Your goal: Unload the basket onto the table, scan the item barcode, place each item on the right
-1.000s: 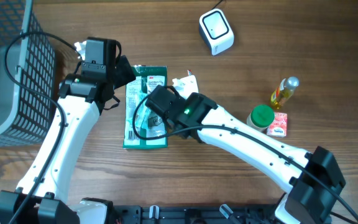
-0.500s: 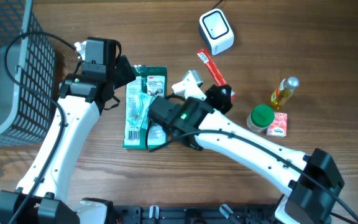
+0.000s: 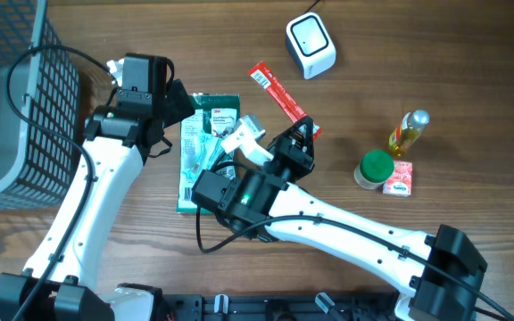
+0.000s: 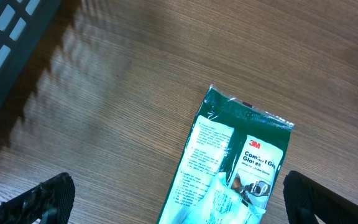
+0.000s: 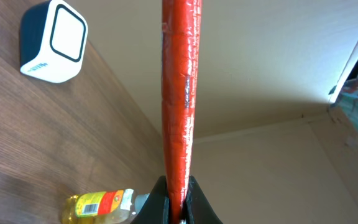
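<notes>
A long red stick packet [image 3: 277, 91] is pinched at its lower end by my right gripper [image 3: 303, 132], which is shut on it and holds it above the table, its free end pointing up-left near the scanner. The scanner [image 3: 310, 46] is a white cube with a dark blue rim at the back of the table. In the right wrist view the red packet [image 5: 180, 93] rises straight up from between the right gripper's [image 5: 178, 208] fingers, with the scanner [image 5: 53, 42] far to its left. My left gripper [image 3: 178, 100] stands open over the top of a green 3M glove package [image 4: 229, 168], holding nothing.
A grey-blue plastic basket [image 3: 25, 98] fills the left edge. At the right stand a yellow oil bottle [image 3: 407, 131], a green-lidded jar [image 3: 375, 169] and a small pink packet [image 3: 401, 180]. The green package [image 3: 208, 152] lies partly under the right arm.
My right arm has risen from beside the green package with the red stick packet and swung it up and left, closer to the scanner. The left arm has not moved.
</notes>
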Robot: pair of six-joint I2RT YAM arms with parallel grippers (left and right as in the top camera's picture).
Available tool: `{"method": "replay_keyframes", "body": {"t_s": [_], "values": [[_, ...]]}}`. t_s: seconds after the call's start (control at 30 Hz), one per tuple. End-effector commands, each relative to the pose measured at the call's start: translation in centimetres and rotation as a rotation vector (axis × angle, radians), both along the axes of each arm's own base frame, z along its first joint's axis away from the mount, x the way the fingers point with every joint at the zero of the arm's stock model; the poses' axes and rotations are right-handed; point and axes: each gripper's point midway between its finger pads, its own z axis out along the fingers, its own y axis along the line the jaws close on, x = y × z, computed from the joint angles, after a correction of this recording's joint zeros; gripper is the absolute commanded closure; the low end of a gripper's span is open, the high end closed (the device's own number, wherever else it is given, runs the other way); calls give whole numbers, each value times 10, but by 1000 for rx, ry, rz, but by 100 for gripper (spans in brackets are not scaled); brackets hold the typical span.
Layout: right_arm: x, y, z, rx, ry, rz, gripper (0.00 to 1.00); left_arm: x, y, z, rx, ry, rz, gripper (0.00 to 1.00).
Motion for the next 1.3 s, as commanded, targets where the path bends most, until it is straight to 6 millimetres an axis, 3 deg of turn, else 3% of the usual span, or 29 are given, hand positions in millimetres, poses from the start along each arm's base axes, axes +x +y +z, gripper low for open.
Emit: {"method": "replay_keyframes", "body": {"t_s": [0.0, 0.43, 1.27], "values": [[-4, 3, 16, 26, -59, 18, 96, 0, 1, -2, 8, 6, -9, 0], [-45, 49, 16, 8, -48, 193, 96, 0, 1, -2, 8, 6, -9, 0], [-56, 61, 16, -70, -19, 241, 95, 0, 1, -2, 8, 6, -9, 0]]}}
